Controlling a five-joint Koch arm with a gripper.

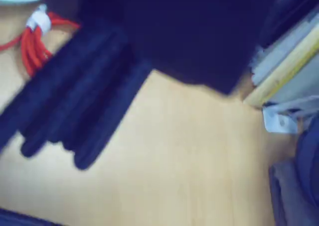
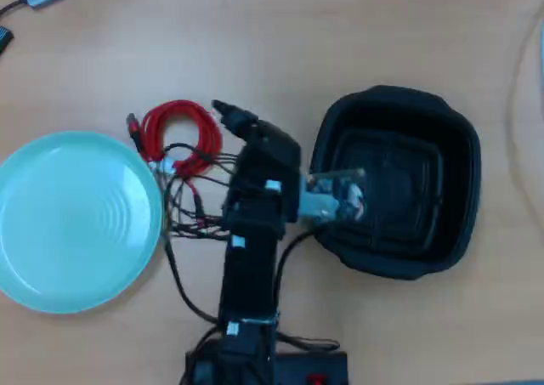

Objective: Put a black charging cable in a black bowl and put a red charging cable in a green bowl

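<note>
Just beside the green bowl (image 2: 72, 219), the red charging cable (image 2: 178, 126) lies coiled on the desk (image 2: 340, 45). Nearby, the tool (image 2: 223, 110) hovers above it, blurred; its spread cannot be told. Right, the black bowl (image 2: 395, 113) sits.

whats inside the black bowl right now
In the overhead view the black bowl shows only its ribbed bottom; no cable can be made out inside. The arm's wrist hangs over its left edge and hides that part. The red charging cable lies on the table.
</note>
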